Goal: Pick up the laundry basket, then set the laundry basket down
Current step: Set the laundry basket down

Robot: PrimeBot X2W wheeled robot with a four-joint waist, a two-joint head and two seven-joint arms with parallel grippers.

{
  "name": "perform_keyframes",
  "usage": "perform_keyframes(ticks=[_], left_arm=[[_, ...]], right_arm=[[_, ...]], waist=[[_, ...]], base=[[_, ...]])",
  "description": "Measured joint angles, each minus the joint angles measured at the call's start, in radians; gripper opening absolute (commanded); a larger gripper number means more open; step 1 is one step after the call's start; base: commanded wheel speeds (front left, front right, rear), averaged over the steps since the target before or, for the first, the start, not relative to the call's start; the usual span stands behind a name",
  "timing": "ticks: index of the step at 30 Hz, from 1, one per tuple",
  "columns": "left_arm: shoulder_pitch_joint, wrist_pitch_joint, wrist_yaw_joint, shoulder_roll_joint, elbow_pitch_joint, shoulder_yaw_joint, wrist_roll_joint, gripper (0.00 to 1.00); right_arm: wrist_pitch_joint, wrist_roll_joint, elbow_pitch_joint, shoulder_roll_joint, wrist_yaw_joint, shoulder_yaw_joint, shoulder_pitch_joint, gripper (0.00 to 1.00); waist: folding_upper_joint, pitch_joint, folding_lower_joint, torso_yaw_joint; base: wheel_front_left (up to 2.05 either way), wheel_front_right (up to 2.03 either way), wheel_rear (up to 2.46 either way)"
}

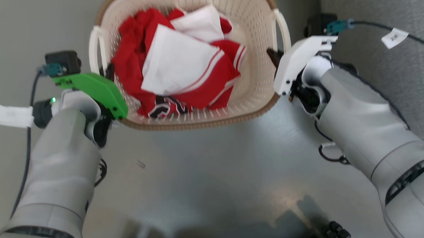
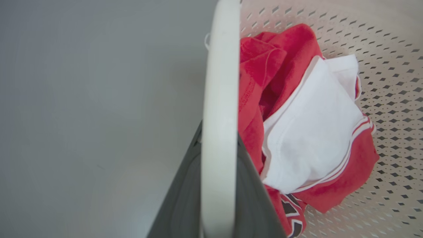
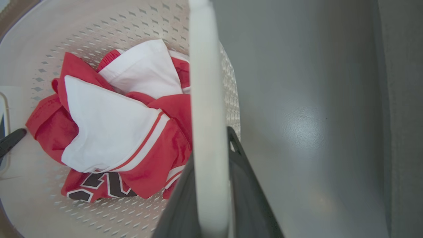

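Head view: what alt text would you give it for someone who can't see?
Seen from above, a cream laundry basket holds red and white clothes, grey floor around it. The robot's left gripper and right gripper meet its white side handles.

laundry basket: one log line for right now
laundry basket: clothes inside | left tool: shut on left handle | right tool: shut on right handle | lifted: cannot tell
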Motion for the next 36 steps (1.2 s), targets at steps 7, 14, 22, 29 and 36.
perform_keyframes(ticks=[7, 14, 22, 29, 36], left_arm=[[-0.047, -0.027, 0.0, 0.006, -0.005, 0.0, 0.008, 0.0], [-0.08, -0.056, 0.0, 0.006, -0.005, 0.0, 0.011, 0.0], [-0.12, -0.087, 0.0, 0.004, -0.005, -0.001, 0.018, 0.0], [-0.152, -0.105, 0.0, 0.004, -0.003, -0.001, 0.03, 0.0], [-0.173, -0.128, 0.0, 0.004, 0.004, -0.002, 0.035, 0.0]], right_arm=[[-0.036, -0.001, 0.0, 0.0, 0.0, -0.007, -0.051, 0.0], [-0.074, -0.008, 0.006, -0.001, 0.001, -0.007, -0.082, 0.0], [-0.114, -0.02, 0.024, 0.0, 0.006, -0.012, -0.121, 0.0], [-0.133, -0.019, 0.03, 0.0, 0.013, -0.021, -0.147, 0.0], [-0.168, -0.017, 0.035, 0.0, 0.02, -0.028, -0.163, 0.0]], waist=[[0.0, 0.09, 0.0, 0.008], [0.0, 0.165, 0.0001, 0.017], [0.0, 0.223, 0.0, 0.027], [0.0, 0.269, 0.0, 0.034], [0.0, 0.306, 0.0, 0.033]], base=[[0.0, 0.0, 0.0], [0.0, 0.0, 0.0], [0.0, 0.0, 0.0], [0.0, 0.0, 0.0], [0.0, 0.0, 0.0]])
